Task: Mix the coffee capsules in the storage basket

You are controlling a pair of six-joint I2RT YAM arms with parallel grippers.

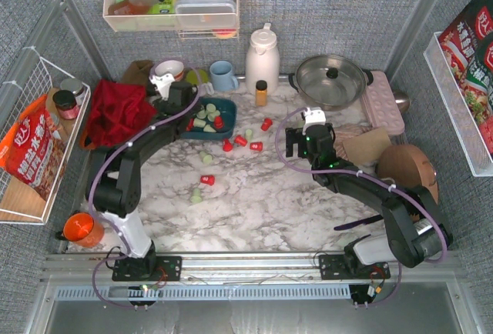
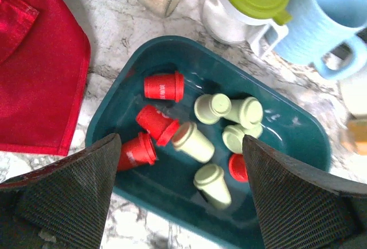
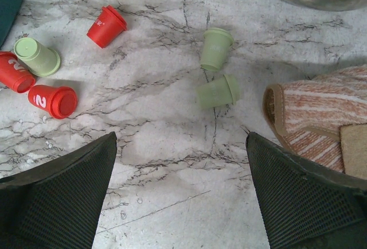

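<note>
Above the teal storage basket (image 2: 298,140), the left gripper (image 2: 180,146) is held wide open and empty, presumably having just released one of the red and green coffee capsules (image 2: 163,86) inside. Loose capsules (image 3: 217,91) on the marble table (image 3: 172,174) are framed by the spread, empty right gripper (image 3: 180,140).

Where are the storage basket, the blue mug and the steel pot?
storage basket (image 2: 298,135): left wrist view, bare floor.
blue mug (image 1: 223,76): top external view, its body.
steel pot (image 1: 344,85): top external view, its lid.
</note>
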